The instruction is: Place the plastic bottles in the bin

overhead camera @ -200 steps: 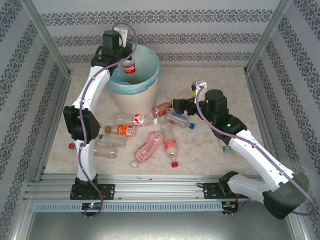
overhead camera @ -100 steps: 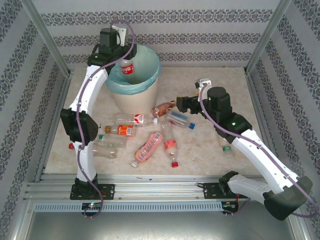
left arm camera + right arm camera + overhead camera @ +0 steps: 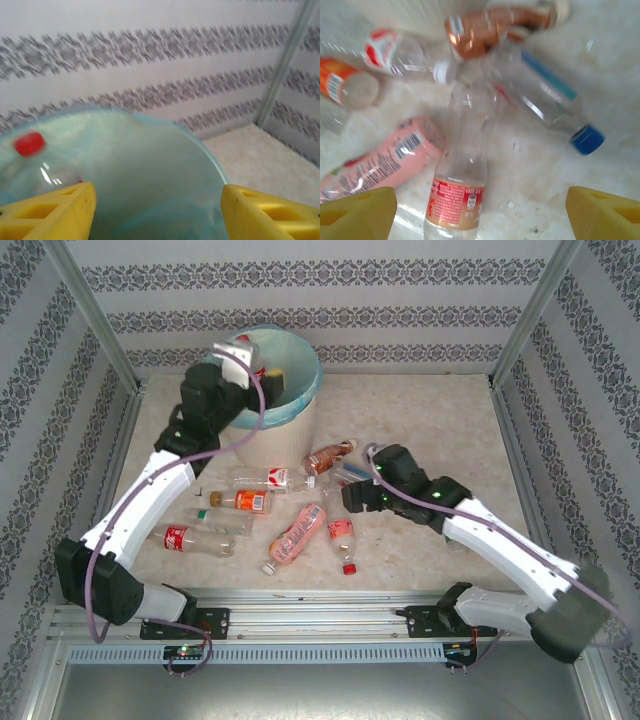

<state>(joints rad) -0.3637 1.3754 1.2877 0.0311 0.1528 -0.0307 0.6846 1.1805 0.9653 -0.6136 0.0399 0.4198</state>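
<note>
Top external, tabletop [image 3: 440,420]: pale and marbled; carried the bin at the far left and a scatter of bottles across the middle.
Bin [image 3: 272,440]: cream, lined with a blue-green bag folded over the rim; stood upright, well apart from the right gripper; held a red-capped bottle [image 3: 42,170] against its inner wall.
Left gripper [image 3: 157,215]: hung over the bin's mouth; yellow fingers [image 3: 55,210] spread wide, nothing between them.
Right gripper [image 3: 480,215]: hovered low over the scatter; fingertips [image 3: 602,212] spread wide, pinching nothing.
Loose bottles: several lay on their sides near the bin's foot, among them a pink-labelled bottle [image 3: 297,535], an orange-labelled bottle [image 3: 245,502], a copper-coloured bottle [image 3: 325,458] and a blue-capped bottle [image 3: 545,95].
Target bottle [image 3: 462,165]: clear, red-and-orange label; lay lengthwise between the right fingertips, just beside the pink-labelled one, not gripped.
Step in hand: judged a pick on the right side, with the left side empty at the drop point; most of the task left to do.
Next move: likely called for lowering the right jaws around the target's body, closing without nudging its neighbours, then lifting and carrying to the bin.
</note>
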